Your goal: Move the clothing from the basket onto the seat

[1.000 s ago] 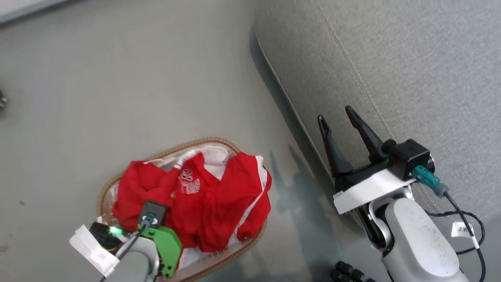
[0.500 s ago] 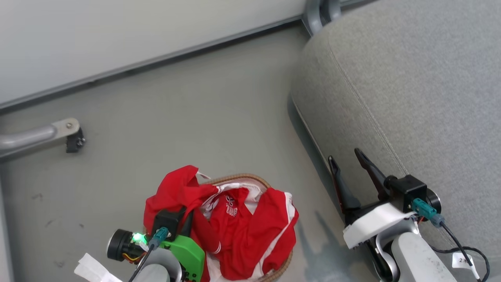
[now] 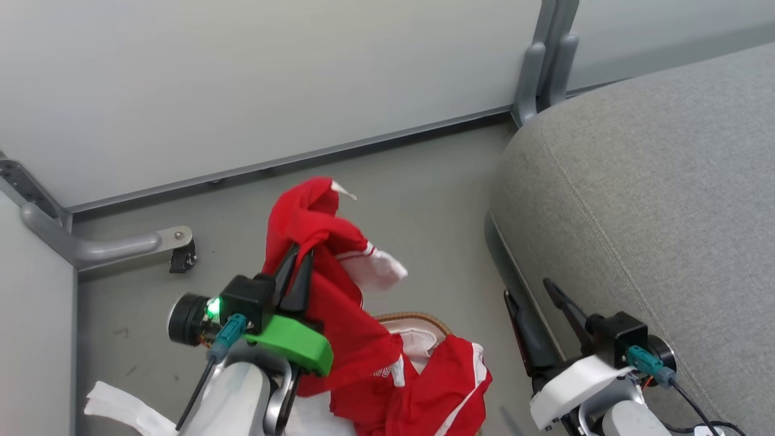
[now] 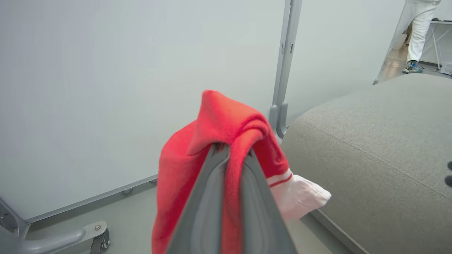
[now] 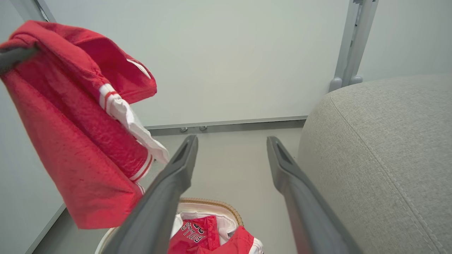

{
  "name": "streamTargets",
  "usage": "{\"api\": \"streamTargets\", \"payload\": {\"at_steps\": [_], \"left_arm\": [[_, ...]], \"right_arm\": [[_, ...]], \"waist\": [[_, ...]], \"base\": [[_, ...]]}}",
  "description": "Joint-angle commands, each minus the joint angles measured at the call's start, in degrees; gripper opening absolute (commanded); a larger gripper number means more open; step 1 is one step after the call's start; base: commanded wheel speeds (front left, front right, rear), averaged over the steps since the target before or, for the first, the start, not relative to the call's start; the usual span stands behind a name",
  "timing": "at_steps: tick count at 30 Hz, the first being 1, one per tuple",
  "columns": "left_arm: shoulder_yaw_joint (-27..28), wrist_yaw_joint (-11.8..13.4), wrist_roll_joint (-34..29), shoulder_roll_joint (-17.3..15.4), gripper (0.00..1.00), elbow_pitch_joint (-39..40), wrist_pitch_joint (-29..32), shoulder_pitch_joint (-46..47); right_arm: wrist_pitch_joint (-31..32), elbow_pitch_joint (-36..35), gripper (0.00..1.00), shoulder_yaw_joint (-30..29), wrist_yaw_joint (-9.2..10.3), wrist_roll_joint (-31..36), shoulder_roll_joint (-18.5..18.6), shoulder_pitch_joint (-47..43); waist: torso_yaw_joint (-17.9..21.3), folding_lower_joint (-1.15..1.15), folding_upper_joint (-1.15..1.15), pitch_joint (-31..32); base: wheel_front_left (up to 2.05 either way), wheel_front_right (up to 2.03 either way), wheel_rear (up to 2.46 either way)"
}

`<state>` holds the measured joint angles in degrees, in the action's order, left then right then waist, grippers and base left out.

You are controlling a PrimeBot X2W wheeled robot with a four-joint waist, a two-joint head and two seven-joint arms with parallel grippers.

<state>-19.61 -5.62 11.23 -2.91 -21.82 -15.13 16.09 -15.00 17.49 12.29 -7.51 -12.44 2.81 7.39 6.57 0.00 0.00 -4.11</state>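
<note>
My left gripper (image 3: 300, 253) is shut on a red garment (image 3: 315, 224) with white trim. The garment hangs raised above the basket (image 3: 418, 317), and its lower end still trails down toward the basket. In the left wrist view the fingers (image 4: 208, 197) pinch a fold of this clothing (image 4: 219, 120). More red clothing (image 3: 448, 393) lies in the basket, one piece with "BULLS" lettering (image 5: 196, 231). My right gripper (image 3: 527, 289) stands open with nothing in it, close to the front edge of the grey seat (image 3: 654, 200), to the right of the basket.
White wall panels with a grey metal post (image 3: 539, 60) stand behind. A panel foot with a caster (image 3: 180, 257) rests on the floor at left. Bare grey floor lies between basket and wall. A person's legs (image 4: 418, 31) are far off beyond the seat.
The head camera has tilted up toward the wall. My left gripper has lifted the red garment up out of the basket. The right gripper has stayed open beside the seat.
</note>
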Motion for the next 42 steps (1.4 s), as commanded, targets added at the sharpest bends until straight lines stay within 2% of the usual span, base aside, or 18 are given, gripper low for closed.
{"api": "streamTargets", "payload": {"at_steps": [1, 7, 15, 20, 25, 31, 34, 42], "left_arm": [[-0.26, 0.13, 1.02, -0.05, 0.00, 1.41, -0.03, 1.13], [-2.19, 0.94, 2.74, -0.06, 0.00, 6.84, -0.03, 3.34], [-4.68, 1.69, 3.50, -0.07, 0.00, 8.99, -0.03, 4.87], [-6.30, 1.98, 4.25, -0.06, 0.00, 9.51, -0.03, 5.12], [-8.33, 2.13, 4.92, -0.06, 0.00, 9.54, -0.03, 5.64], [-11.04, 2.23, 5.86, -0.06, 0.00, 9.49, -0.04, 6.51], [-12.17, 2.27, 6.38, -0.06, 0.00, 9.42, -0.03, 6.73], [-12.83, 2.70, 6.71, -0.06, 0.00, 8.34, -0.03, 6.33]], "right_arm": [[-0.28, 0.29, 1.00, 0.38, 0.04, 0.08, 0.22, -0.91], [-0.28, 1.49, 1.00, 4.56, 0.04, -0.24, 0.62, -1.11], [-0.28, 1.88, 1.00, 20.10, 0.04, -4.66, 3.30, 3.84], [-0.28, 3.08, 1.00, 26.59, 0.04, -6.83, 2.92, 9.27], [-0.28, 6.83, 1.00, 30.67, 0.05, -7.31, 1.74, 14.82], [-0.28, 12.52, 1.00, 31.60, 0.05, -6.04, 0.37, 19.19], [-0.28, 13.89, 0.00, 33.02, 0.04, -7.28, 0.21, 20.31], [-0.28, 12.53, 0.00, 33.40, 0.05, -10.16, 0.22, 20.18]], "waist": [[-0.73, 0.00, 0.00, 0.99], [-1.09, 0.00, 0.00, 1.36], [-2.21, 0.00, 0.00, 1.23], [-3.52, 0.00, 0.00, 0.95], [-5.31, 0.00, 0.00, 0.49], [-7.60, 0.00, 0.00, -0.04], [-8.58, 0.00, 0.00, -0.20], [-9.14, 0.00, 0.00, -0.48]], "base": [[0.00, 0.00, 0.00], [0.00, 0.00, 0.00], [0.00, 0.00, 0.00], [0.00, 0.00, 0.00], [0.00, 0.00, 0.00], [0.00, 0.00, 0.00], [0.00, 0.00, 0.00], [0.00, 0.00, 0.00]]}}
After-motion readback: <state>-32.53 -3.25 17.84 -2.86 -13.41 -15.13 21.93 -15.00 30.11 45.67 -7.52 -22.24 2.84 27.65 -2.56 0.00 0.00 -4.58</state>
